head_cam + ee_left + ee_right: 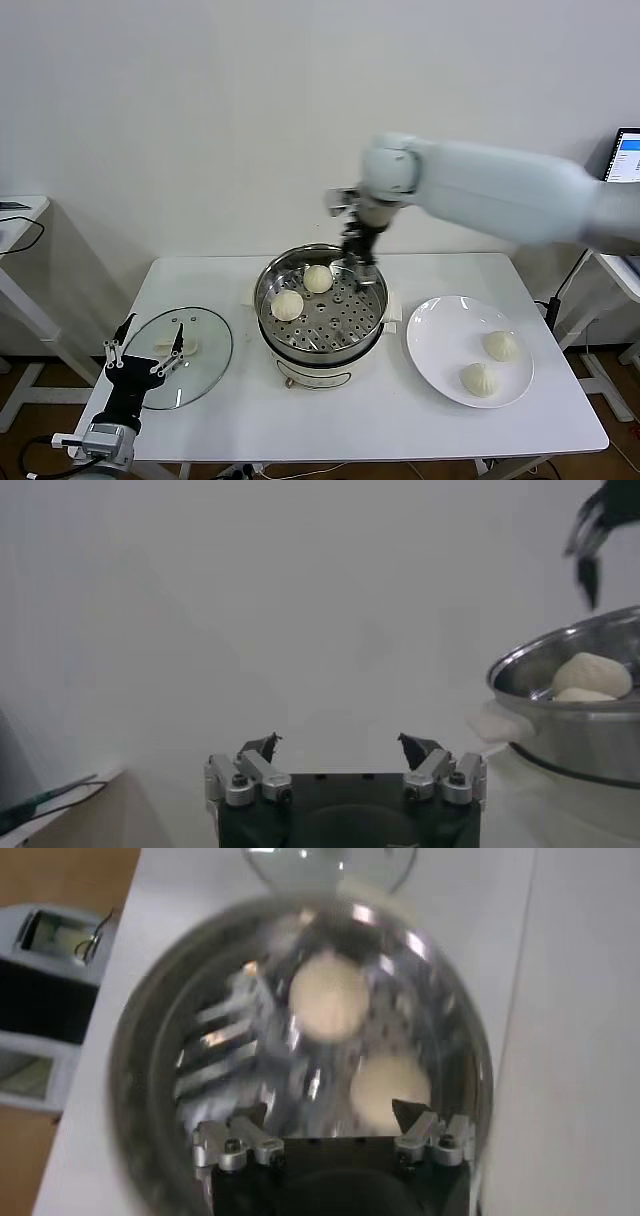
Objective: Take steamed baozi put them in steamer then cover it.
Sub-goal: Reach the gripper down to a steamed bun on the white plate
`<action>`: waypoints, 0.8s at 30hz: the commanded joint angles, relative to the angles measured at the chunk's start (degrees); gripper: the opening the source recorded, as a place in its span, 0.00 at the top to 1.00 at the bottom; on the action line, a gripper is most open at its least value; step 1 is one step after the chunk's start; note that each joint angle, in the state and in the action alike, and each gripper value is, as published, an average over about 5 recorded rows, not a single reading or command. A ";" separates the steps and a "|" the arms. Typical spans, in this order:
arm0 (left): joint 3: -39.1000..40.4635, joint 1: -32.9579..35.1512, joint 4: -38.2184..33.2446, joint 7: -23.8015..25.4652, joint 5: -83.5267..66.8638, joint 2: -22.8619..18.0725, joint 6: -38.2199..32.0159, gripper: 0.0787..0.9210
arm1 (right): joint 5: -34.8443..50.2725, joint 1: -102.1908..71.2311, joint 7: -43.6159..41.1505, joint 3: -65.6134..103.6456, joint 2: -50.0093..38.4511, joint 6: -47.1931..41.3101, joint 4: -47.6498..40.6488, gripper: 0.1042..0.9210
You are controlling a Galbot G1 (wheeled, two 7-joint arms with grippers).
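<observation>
The steel steamer [372, 322] stands mid-table on its white base. Two baozi lie on its perforated tray, one at the back [318, 279] and one at the left [287, 305]. Two more baozi [501, 345] [479, 379] lie on the white plate [430, 350] at the right. My right gripper [361, 262] hangs open and empty over the steamer's back rim; its wrist view looks down on the two buns [328, 1008] [385, 1088] in the pot. The glass cover [205, 370] with its white handle lies on the table at the left. My left gripper [148, 350] is open by the cover's near-left edge.
The left wrist view shows the steamer [590, 730] with two buns [592, 675] at its right and the right gripper [590, 540] above it. A side table [20, 215] stands at the far left and a laptop screen [626, 155] at the far right.
</observation>
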 commanded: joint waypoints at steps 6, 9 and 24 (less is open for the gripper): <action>1.40 0.15 -0.55 -0.37 0.88 -0.45 -0.16 0.12 | -19.64 -13.76 -6.22 6.24 -28.93 10.93 7.10 0.12; 1.48 0.18 -0.51 -0.41 1.04 -0.56 -0.19 0.12 | -23.79 -21.71 -6.22 12.57 -28.94 12.21 5.17 0.12; 1.38 -0.13 0.29 -0.61 1.14 -0.81 -0.10 0.12 | -30.58 -42.83 -3.83 27.24 -23.55 14.51 -1.26 0.12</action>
